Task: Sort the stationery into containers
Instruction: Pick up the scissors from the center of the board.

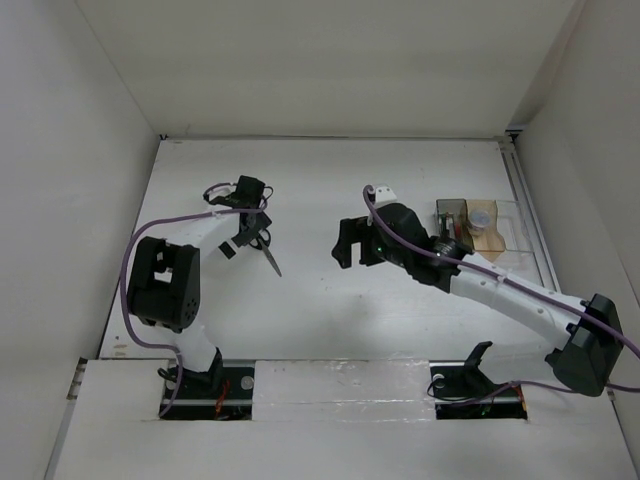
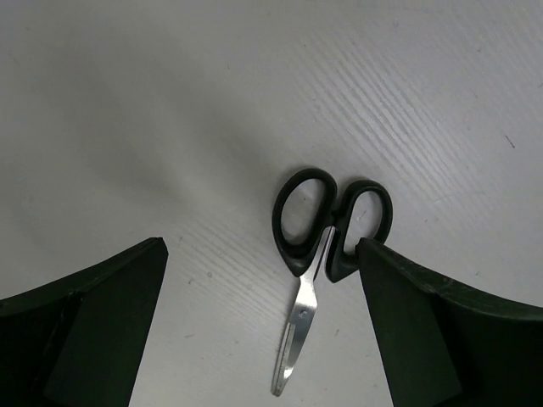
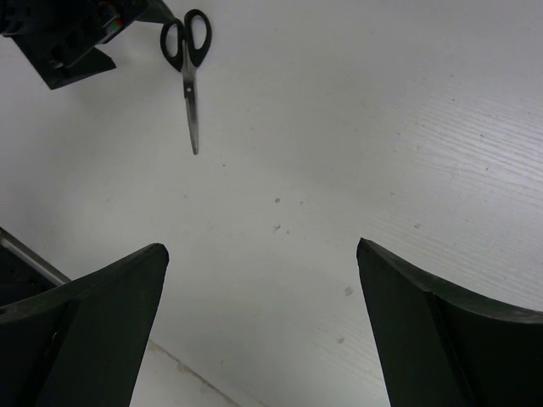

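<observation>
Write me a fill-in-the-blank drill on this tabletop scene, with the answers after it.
1. The scissors lie flat on the table with their blades ____.
2. The left gripper, above the scissors, is ____.
3. The right gripper is open and holds ____.
4. The tape roll sits inside the ____.
Missing words: closed; open; nothing; organizer.

Top view: scissors (image 1: pixel 270 255) handles partly hidden under left jaws. Near-left corner of organizer (image 1: pixel 508 236) hidden by right arm (image 1: pixel 410 240). Items inside organizer too small to tell apart.
Left wrist view: edge of right handle loop hidden behind jaw.
Right wrist view: left jaws cut off by top-left edge.
</observation>
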Tool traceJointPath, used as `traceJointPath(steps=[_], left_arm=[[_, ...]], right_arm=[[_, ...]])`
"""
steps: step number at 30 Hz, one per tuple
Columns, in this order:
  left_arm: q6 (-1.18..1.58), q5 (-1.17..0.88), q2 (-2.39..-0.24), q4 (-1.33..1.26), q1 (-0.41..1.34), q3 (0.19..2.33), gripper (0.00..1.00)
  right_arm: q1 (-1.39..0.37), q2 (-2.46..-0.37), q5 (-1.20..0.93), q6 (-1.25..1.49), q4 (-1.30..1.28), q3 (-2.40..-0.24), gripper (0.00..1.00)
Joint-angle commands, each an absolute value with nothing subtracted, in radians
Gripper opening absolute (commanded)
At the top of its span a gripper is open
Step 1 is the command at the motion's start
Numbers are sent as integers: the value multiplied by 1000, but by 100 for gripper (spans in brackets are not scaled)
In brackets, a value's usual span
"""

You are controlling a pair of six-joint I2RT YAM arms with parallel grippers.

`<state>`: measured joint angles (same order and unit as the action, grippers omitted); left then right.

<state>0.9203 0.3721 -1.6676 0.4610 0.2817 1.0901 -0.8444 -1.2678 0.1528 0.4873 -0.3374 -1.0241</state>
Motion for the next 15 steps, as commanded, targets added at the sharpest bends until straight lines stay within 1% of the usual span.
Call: traceJointPath(steps=[1, 3, 5, 7, 8, 9, 15], left_arm=[[925, 396, -1704, 488, 281, 1132, 91], [934, 396, -1704, 502, 281, 1141, 91], [934, 406, -1704, 514, 281, 1141, 88], [934, 407, -1704, 514, 281, 1150, 88], [943, 417, -1704, 528, 281, 1150, 87], [943, 417, -1694, 540, 281, 1150, 83], [968, 466, -1661, 549, 272, 1138, 81]], right_arm=[[-870, -1239, 137, 492, -258, -1014, 99], [-870, -1239, 126, 492, -247, -1005, 99], [-870, -1239, 126, 492, -236, -1005, 99], [-870, -1239, 115, 492, -236, -1005, 99], [-870, -1239, 115, 492, -227, -1005, 99], [-870, -1249, 115, 492, -227, -1005, 99], [-879, -1270, 106, 492, -218, -1005, 98]])
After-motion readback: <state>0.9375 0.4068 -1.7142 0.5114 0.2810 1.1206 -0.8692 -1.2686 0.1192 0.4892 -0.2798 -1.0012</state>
